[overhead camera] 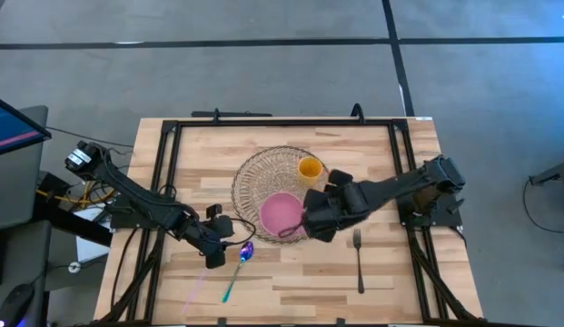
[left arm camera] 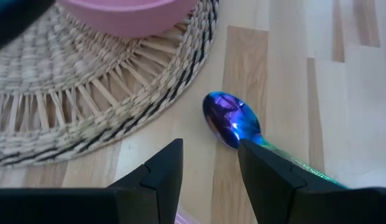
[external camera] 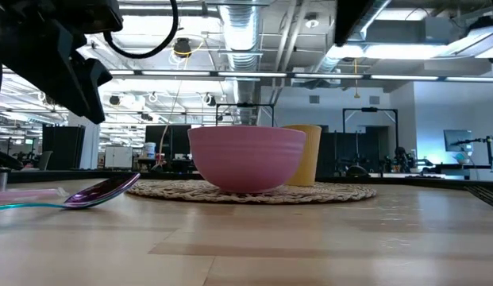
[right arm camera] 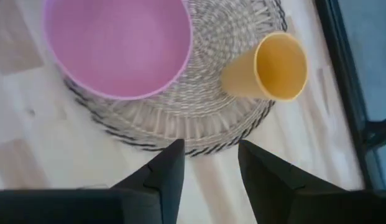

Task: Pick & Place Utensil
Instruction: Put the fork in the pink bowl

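Left gripper (left arm camera: 208,168) fingers released, lined up beside iridescent purple-blue metal spoon (left arm camera: 233,121) for pickup; right gripper (right arm camera: 208,168) fingers released, empty, moving over round woven placemat (right arm camera: 199,118).

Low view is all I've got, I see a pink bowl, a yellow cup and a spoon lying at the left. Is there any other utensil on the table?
Observer: Yes, a fork lies on the bare wood, on the right arm's side of the woven mat.
Operator: Which gripper is nearer the spoon?
Observer: The left gripper, open, with the spoon bowl just ahead of its fingertips.
Operator: And the right one?
Observer: The right gripper is open above the mat's edge, facing the pink bowl and yellow cup, holding nothing.
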Controlling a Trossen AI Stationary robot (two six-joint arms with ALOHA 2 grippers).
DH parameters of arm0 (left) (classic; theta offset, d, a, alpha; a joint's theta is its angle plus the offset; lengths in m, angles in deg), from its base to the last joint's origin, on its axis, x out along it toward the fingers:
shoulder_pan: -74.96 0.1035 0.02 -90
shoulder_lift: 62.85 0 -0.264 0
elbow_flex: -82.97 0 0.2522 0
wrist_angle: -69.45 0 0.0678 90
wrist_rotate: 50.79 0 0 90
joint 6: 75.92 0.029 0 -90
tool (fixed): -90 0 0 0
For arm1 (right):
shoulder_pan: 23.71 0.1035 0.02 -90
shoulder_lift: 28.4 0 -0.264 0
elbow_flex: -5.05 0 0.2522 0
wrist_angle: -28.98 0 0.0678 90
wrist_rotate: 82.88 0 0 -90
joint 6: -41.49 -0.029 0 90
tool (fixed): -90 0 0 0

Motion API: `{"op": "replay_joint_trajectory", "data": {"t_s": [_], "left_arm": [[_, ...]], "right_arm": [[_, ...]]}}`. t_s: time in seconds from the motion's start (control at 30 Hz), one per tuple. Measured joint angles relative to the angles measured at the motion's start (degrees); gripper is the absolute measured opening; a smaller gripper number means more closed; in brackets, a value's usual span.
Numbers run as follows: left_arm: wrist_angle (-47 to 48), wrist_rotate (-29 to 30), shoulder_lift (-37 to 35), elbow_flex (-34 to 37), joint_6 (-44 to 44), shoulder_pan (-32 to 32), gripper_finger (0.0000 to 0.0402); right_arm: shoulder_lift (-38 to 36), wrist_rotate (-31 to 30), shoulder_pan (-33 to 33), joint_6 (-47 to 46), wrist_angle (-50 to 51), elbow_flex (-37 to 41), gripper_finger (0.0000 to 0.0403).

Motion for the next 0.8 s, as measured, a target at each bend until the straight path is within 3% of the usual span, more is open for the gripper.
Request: {"op": "replay_joint_trajectory", "data": {"t_s": [0.37, 0.8], "left_arm": [[-4.82, 0.81, 0.00, 0.00, 6.94, 0.00, 0.0156], [-12.85, 3.85, 0.00, 0.00, 12.33, 0.00, 0.0156]], "right_arm": [[0.03, 7.32, 11.06, -19.91, 3.64, 4.07, 0.0170], [0.16, 11.74, 25.62, -52.98, -9.64, 18.55, 0.0172]]}}
